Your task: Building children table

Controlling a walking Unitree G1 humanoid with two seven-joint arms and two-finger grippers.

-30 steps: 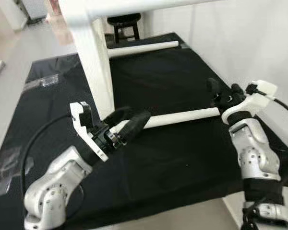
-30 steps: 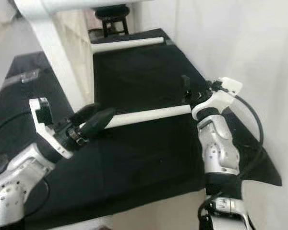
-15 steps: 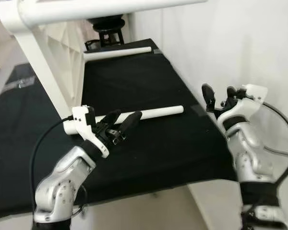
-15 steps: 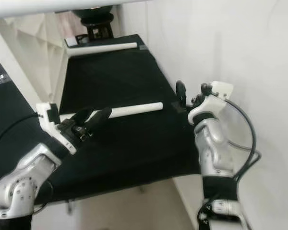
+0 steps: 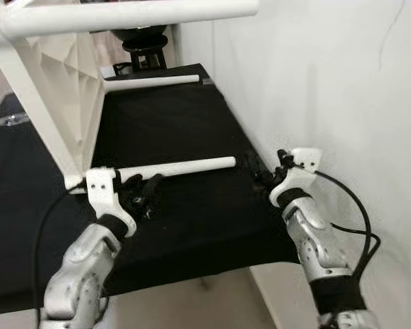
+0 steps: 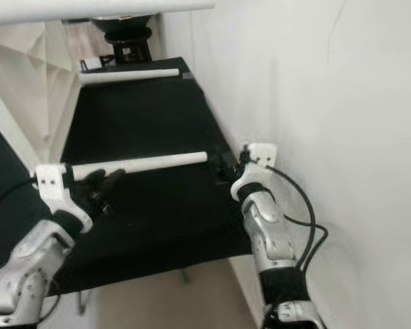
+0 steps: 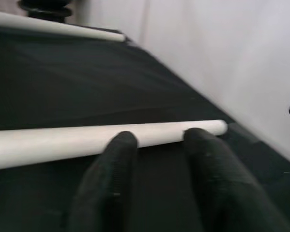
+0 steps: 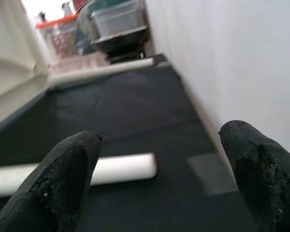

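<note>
The white children's table lies on its side on a black-covered surface [image 5: 192, 123], its tabletop panel [image 5: 61, 89] upright at the left. Three round white legs stick out to the right: a near leg [image 5: 181, 166], a far leg [image 5: 151, 79] and an upper leg [image 5: 123, 10]. My left gripper [image 5: 140, 193] sits just on the near side of the near leg [image 7: 63, 140], open, fingertips [image 7: 120, 145] against or just short of it. My right gripper [image 5: 268, 173] is open wide by the wall, just beyond that leg's free end [image 8: 128, 169].
A white wall [image 5: 315, 82] runs close along the right side of the surface. A black stool [image 5: 144, 48] stands behind the far end. Storage boxes [image 8: 118, 19] sit in the background. The near edge of the surface drops to the floor [image 5: 205, 301].
The head camera has swung, shifting the whole scene left. My left gripper's fingers have come down to the near side of the near leg. The right gripper sits lower, nearer the leg's end.
</note>
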